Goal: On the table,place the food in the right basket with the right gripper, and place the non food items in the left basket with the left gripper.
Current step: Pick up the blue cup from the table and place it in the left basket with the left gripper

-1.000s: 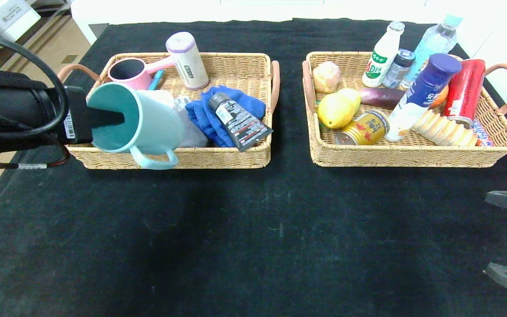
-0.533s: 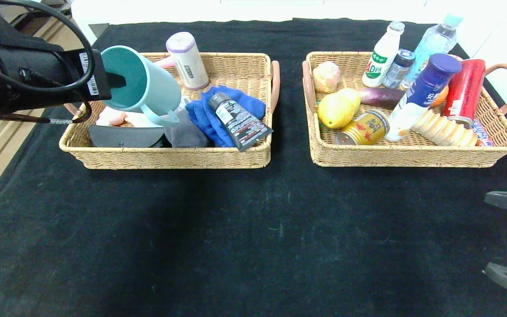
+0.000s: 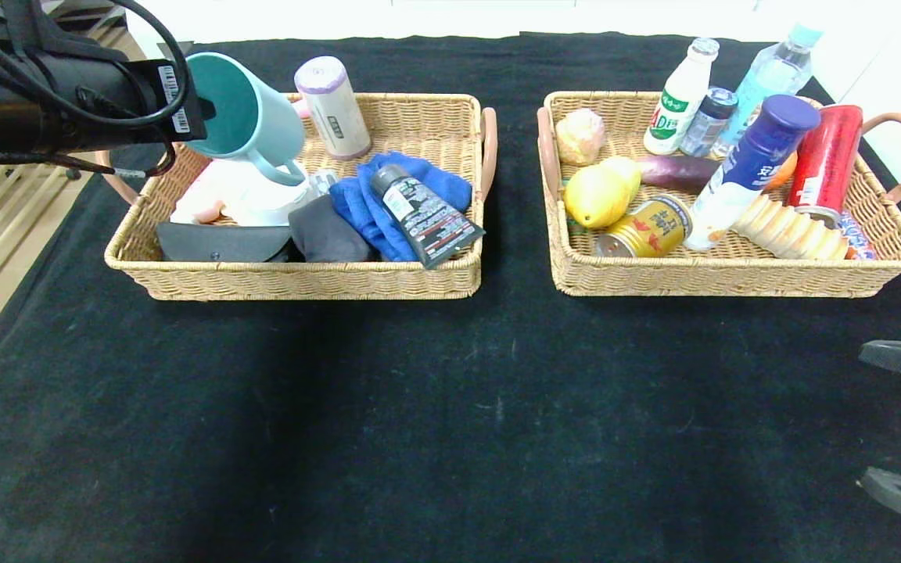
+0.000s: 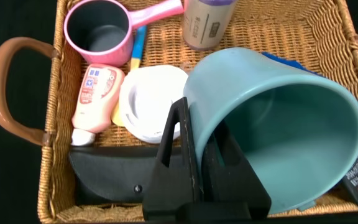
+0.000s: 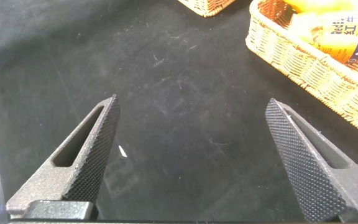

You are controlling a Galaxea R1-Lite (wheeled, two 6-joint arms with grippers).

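Note:
My left gripper (image 3: 202, 109) is shut on the rim of a teal cup (image 3: 253, 119), one finger inside and one outside. The cup hangs tilted, mouth toward the arm, over the back left part of the left basket (image 3: 302, 280). In the left wrist view the teal cup (image 4: 278, 130) fills the space by my left gripper (image 4: 194, 121), above a white lid (image 4: 151, 99) and a black case (image 4: 117, 177). The right basket (image 3: 732, 283) holds a lemon (image 3: 595, 195), a yellow can (image 3: 646, 227) and bottles. My right gripper (image 3: 900, 426) is open over bare cloth at the table's right edge.
The left basket also holds a pink scoop (image 4: 98, 28), a lotion bottle (image 4: 95, 93), a purple-capped roll (image 3: 333, 105), a blue cloth (image 3: 376, 205) and a grey tube (image 3: 423, 215). Black cloth (image 3: 450, 407) covers the table in front of both baskets.
The left arm has carried the teal cup from the basket's front left corner up and back, over its back left part. The right gripper has not moved.

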